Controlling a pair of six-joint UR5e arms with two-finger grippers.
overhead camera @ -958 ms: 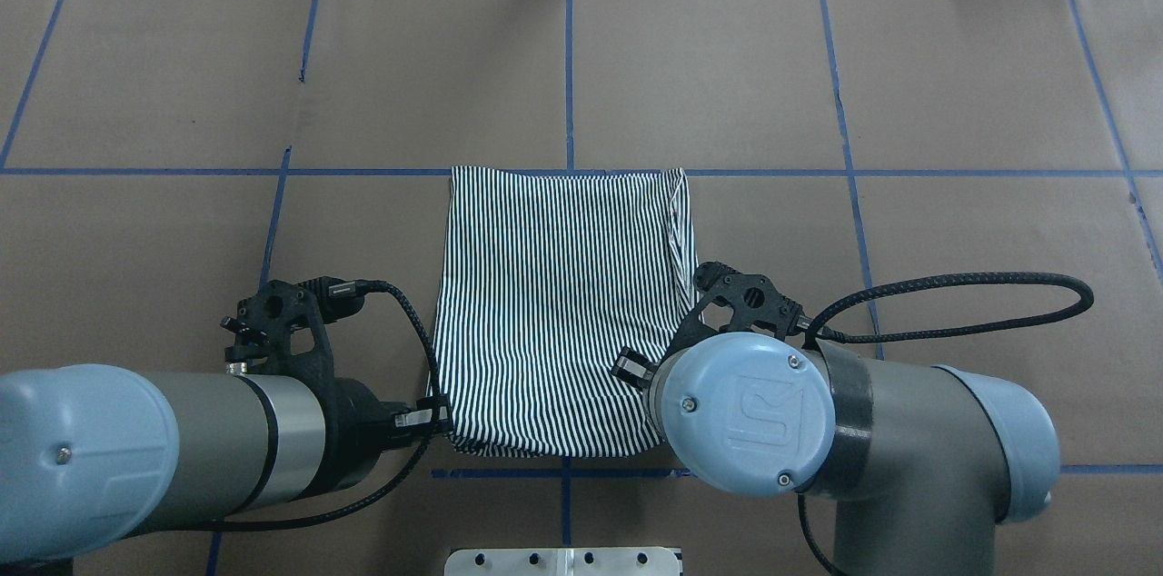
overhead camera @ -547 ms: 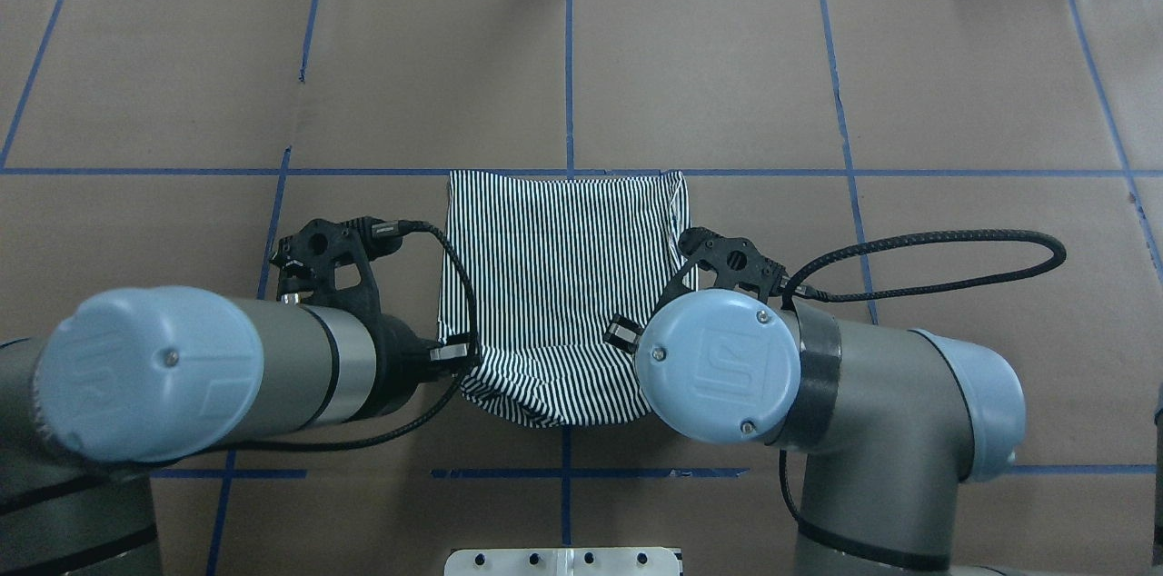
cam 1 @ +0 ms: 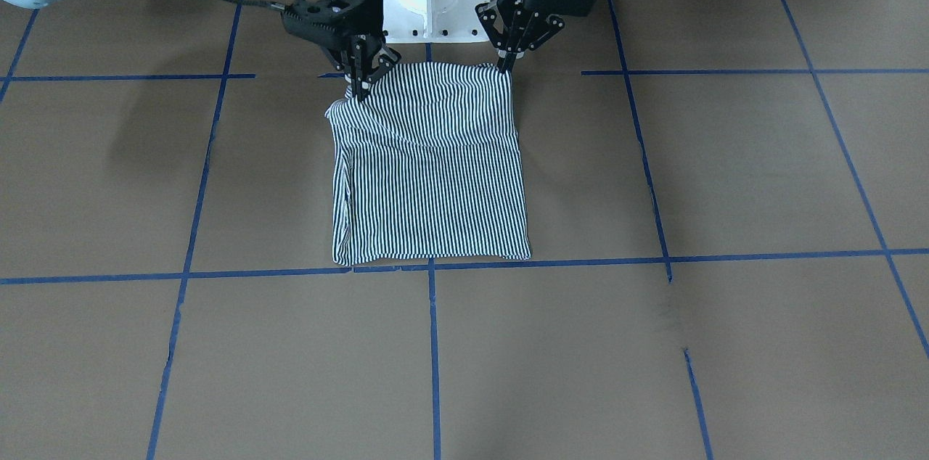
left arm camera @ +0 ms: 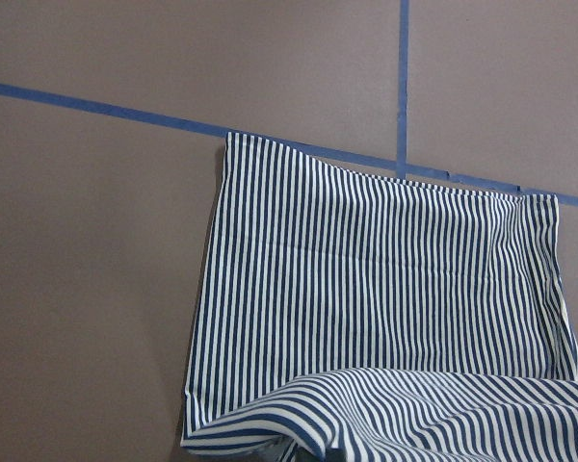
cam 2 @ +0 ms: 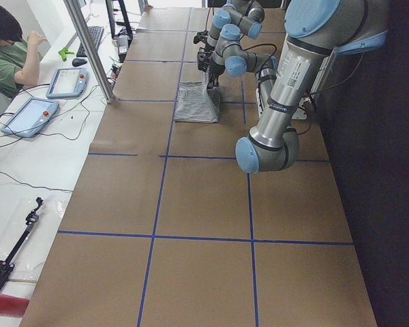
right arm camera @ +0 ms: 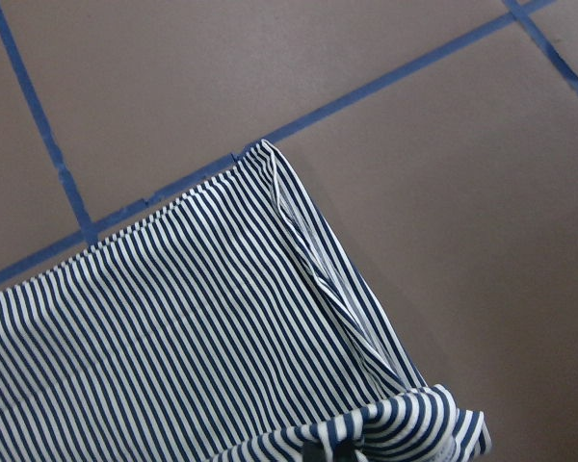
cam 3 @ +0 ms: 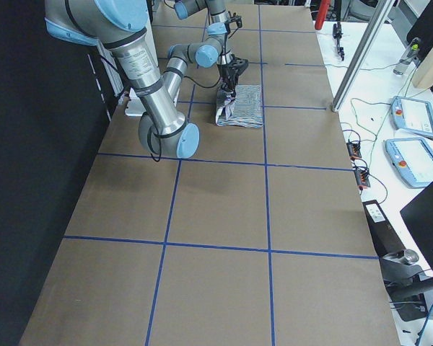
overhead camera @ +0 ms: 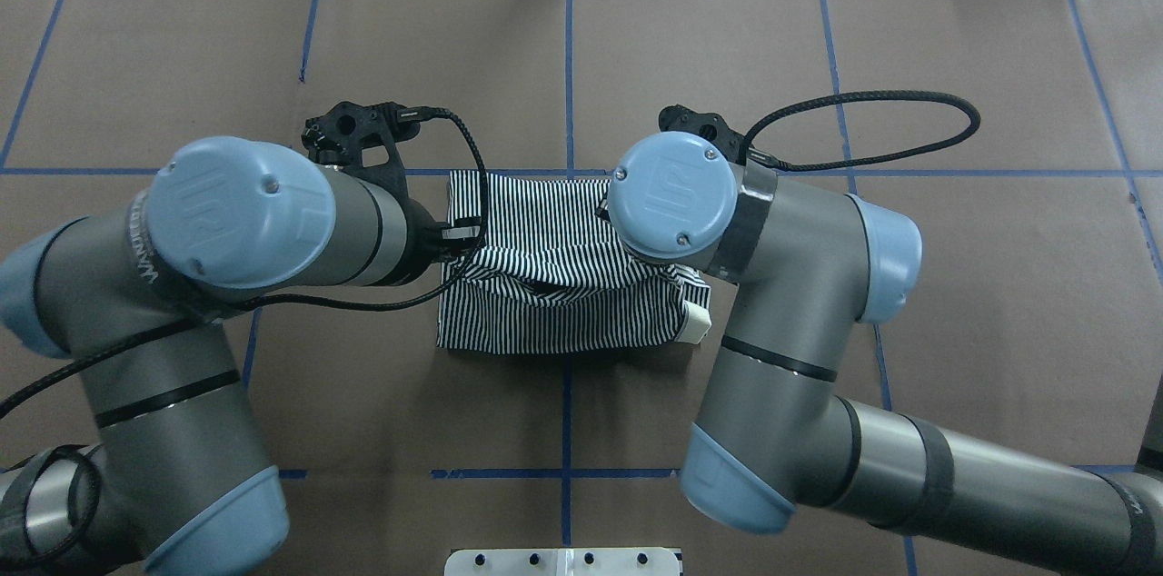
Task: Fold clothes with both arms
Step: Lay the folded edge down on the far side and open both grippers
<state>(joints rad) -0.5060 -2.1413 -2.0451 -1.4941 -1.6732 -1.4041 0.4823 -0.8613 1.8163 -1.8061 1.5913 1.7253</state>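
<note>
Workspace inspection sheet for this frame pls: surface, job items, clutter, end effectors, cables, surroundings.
surface: brown paper-covered table with a blue tape grid.
job's things: striped shirt, mostly flat; its robot-side edge is raised and draped, and its far edge lies along a tape line.
clutter: nothing seen.
end effectors: left end effector is shut on one raised shirt corner; right end effector is shut on the other.
cables: left wrist cable crosses the shirt's edge in the overhead view; right wrist cable loops over bare table.
surroundings: operator seated at a side bench with teach pendants; white base plate between the arms.
</note>
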